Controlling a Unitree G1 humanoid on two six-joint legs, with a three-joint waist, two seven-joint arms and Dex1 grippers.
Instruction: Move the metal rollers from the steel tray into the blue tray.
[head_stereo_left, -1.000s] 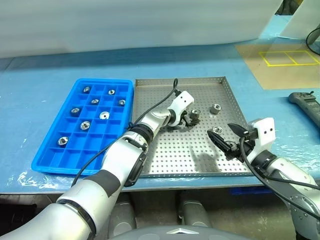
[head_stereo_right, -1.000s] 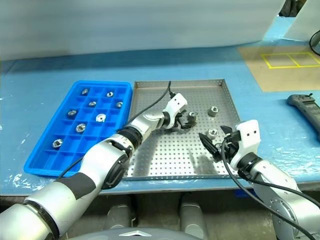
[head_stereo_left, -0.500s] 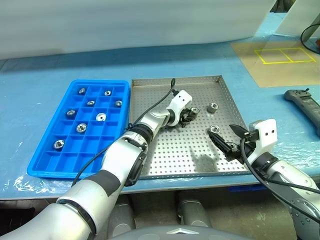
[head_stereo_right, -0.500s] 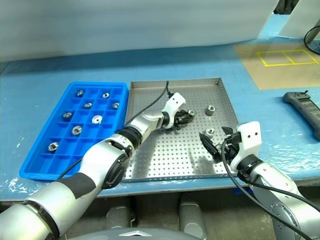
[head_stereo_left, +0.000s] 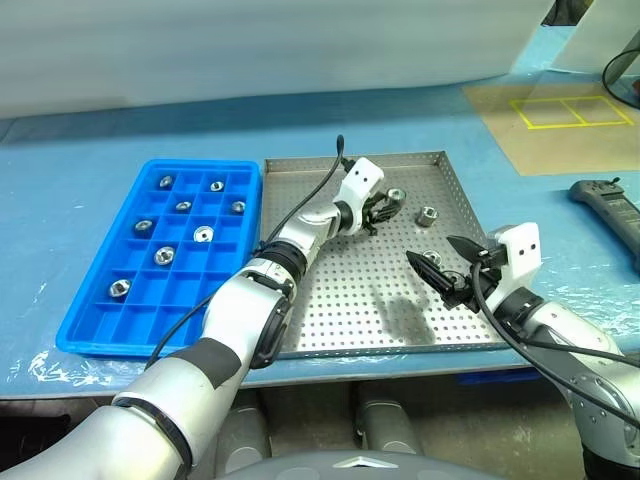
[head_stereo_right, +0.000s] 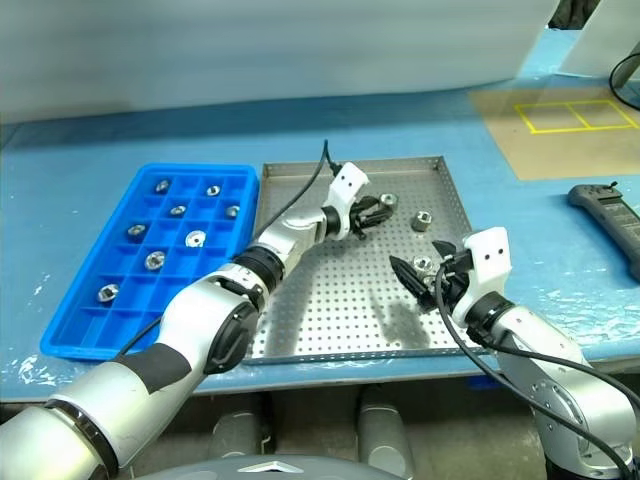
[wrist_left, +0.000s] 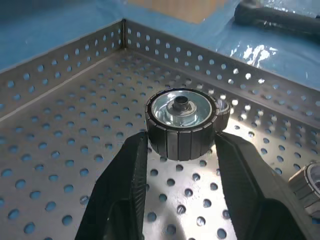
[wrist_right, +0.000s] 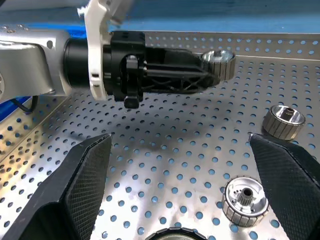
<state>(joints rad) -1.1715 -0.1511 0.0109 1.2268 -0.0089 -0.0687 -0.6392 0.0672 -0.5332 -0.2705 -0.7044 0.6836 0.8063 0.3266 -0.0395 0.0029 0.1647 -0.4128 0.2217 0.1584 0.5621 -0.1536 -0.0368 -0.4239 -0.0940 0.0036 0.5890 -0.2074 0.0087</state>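
Observation:
My left gripper (head_stereo_left: 387, 204) is shut on one of the metal rollers (wrist_left: 181, 122), a ribbed silver ring held level a little above the steel tray (head_stereo_left: 350, 300) near its far side. Three more metal rollers (head_stereo_left: 427, 214) (head_stereo_left: 432, 258) lie on the perforated floor at the tray's right. My right gripper (head_stereo_left: 445, 266) hangs open over the tray's right part, just before the nearest roller (wrist_right: 245, 197), with nothing between its fingers. The blue tray (head_stereo_left: 150, 312) lies to the left of the steel tray and holds several rollers (head_stereo_left: 203, 234) in separate compartments.
A black hand-held device (head_stereo_left: 605, 200) lies on the blue table cover at the far right. A brown board with yellow taped squares (head_stereo_left: 560, 110) sits at the back right. A white sheet hangs along the back edge.
My left gripper closed on the roller it was reaching for and lifted it off the tray floor. The right gripper stayed open and hardly moved.

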